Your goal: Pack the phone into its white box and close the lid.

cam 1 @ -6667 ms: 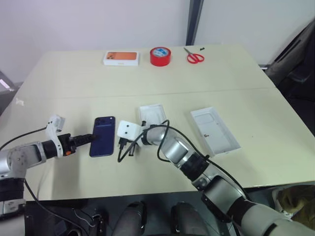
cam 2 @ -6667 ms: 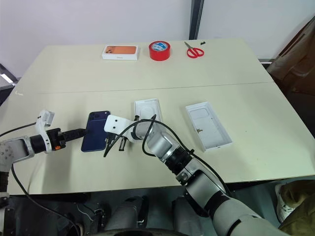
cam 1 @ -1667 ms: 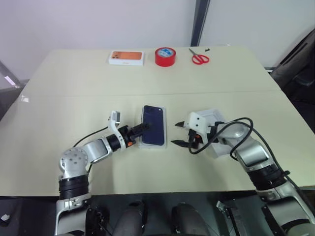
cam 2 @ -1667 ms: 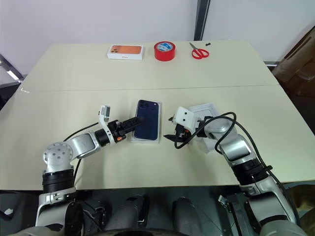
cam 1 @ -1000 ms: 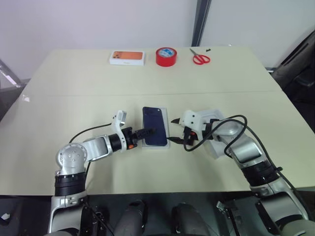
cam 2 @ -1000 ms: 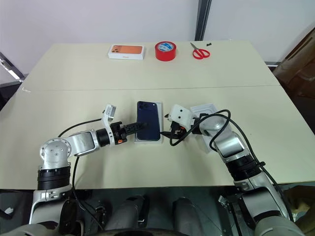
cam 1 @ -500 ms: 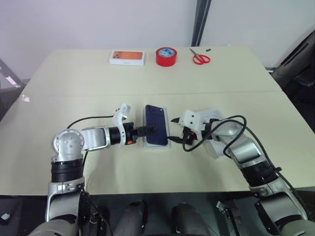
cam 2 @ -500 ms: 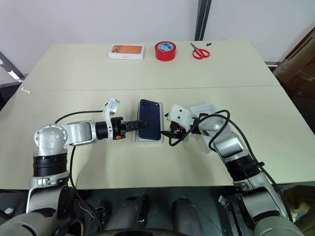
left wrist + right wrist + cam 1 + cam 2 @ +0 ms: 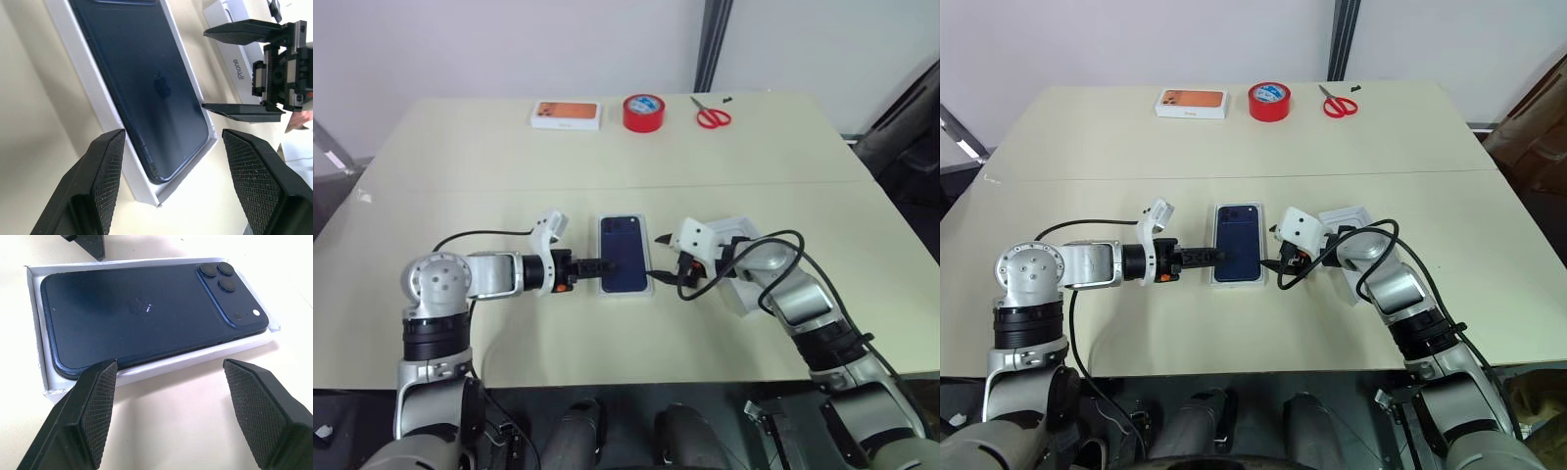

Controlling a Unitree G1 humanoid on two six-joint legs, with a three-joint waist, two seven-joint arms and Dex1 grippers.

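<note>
From the head camera, the left arm reaches in low across the table (image 9: 460, 186), forearm nearly level, its left gripper (image 9: 609, 263) pointing sideways at the phone (image 9: 625, 265). The phone lies back-up inside the white box (image 9: 601, 277), near the table's middle, the box's rim framing it on all sides. The tip of one black finger sits right at the phone's left edge; whether it touches, I can't tell. From the other side comes the right arm, elbow bent, cable looping over the wrist, and the right gripper (image 9: 1280, 255) stands just beside the box's right rim, fingers spread, nothing between them. Behind that wrist lies the lid (image 9: 744, 235), partly hidden. Far back sit an orange-printed box (image 9: 566, 115), a red tape roll (image 9: 643, 112) and red scissors (image 9: 711, 117).

Left wrist camera now: its two textured fingers (image 9: 100, 181) stand wide apart, empty, straddling the box's near corner. The phone's glossy navy back fills the tray, and across it the other gripper's two black fingers show, parted.

Right wrist camera: fingers (image 9: 88, 411) again well apart, holding nothing, aimed at the box's long side. The phone sits in the tray, camera cluster (image 9: 227, 281) at one corner.
</note>
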